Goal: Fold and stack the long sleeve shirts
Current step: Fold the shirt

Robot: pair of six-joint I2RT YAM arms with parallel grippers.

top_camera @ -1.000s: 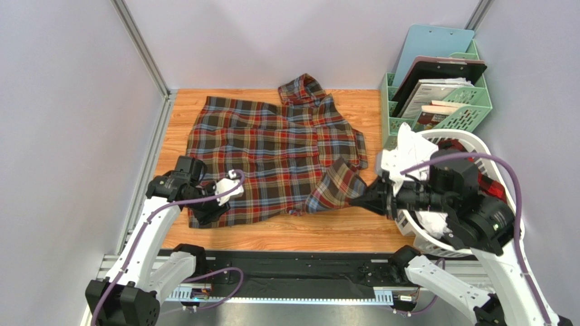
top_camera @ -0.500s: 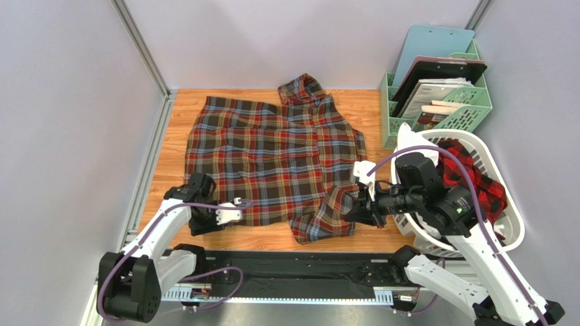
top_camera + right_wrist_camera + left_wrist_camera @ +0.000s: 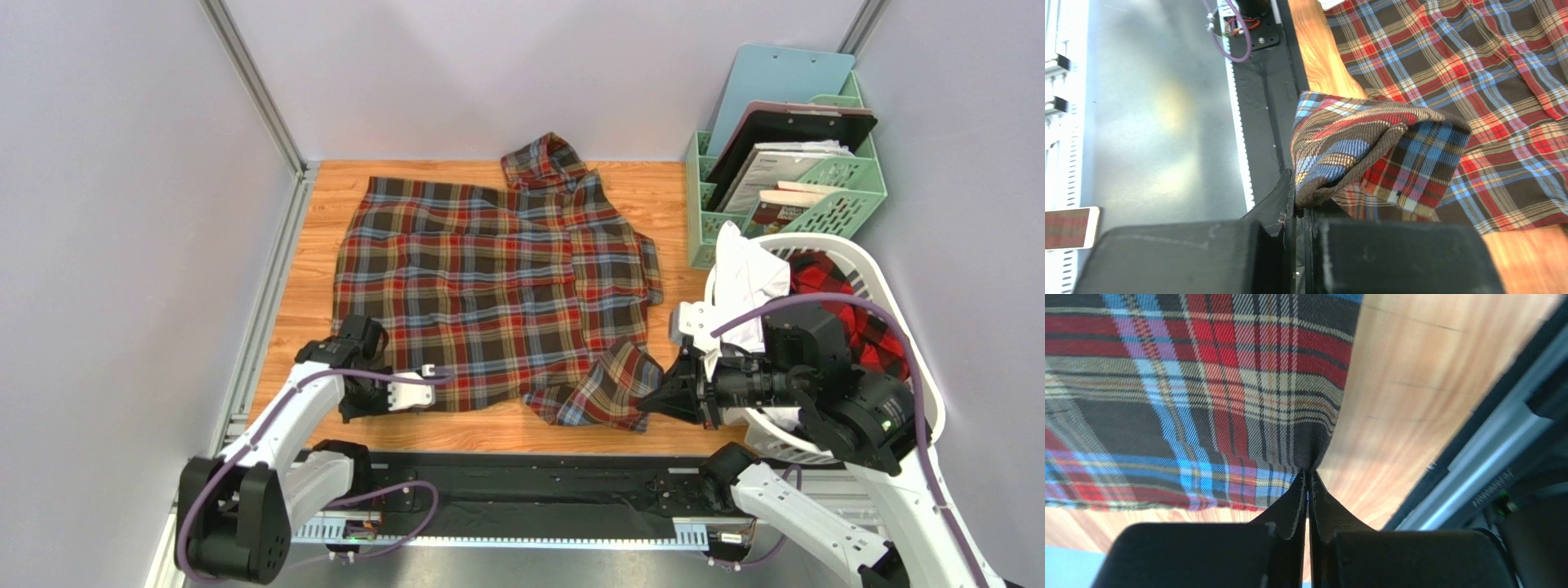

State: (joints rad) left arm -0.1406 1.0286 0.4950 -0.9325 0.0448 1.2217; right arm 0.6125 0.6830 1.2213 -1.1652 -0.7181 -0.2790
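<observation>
Left gripper clamped on shirt hem and right gripper on its sleeve; the thin left pinch could slip when pulled.

Matt, finely ribbed woven cloth is shown in the tartan shirt ahead of the left gripper, itself of matt black plastic. To its right, a smooth, faintly glossy wooden table and a brushed metal rail are seen.

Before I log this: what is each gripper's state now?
Left gripper: shut on the brown plaid shirt.
Right gripper: shut on the same shirt.
</observation>
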